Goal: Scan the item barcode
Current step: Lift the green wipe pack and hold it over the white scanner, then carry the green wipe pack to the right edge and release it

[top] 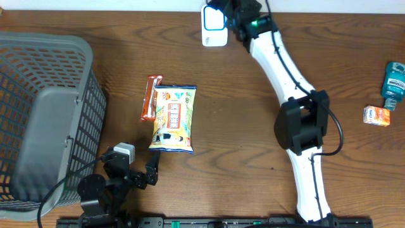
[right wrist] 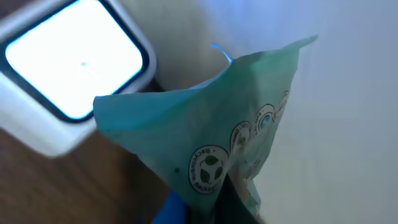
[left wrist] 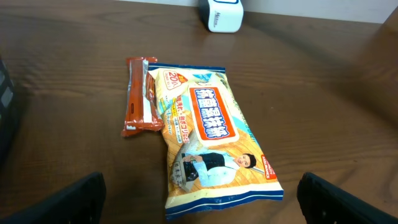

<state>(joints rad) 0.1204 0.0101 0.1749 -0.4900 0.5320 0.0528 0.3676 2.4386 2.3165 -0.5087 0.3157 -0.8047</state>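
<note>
Pinches the teal pouch point(right wrist: 217, 130) tight in the right gripper point(top: 226, 11), just beside the scanner point(right wrist: 74, 62) with its lit window up-left of the jaws, leaving the left gripper point(top: 134, 168) wide open, well apart

The yellow packet point(left wrist: 211, 143) carries a "20" in an orange-red badge near its top corner and a red panel of large white East Asian characters; its smaller print is too fine to read. The teal pouch point(right wrist: 211, 124) shows round emblems, one a green recycling-style sign. The lettering on the scanner point(left wrist: 222, 15) is illegible.
</note>
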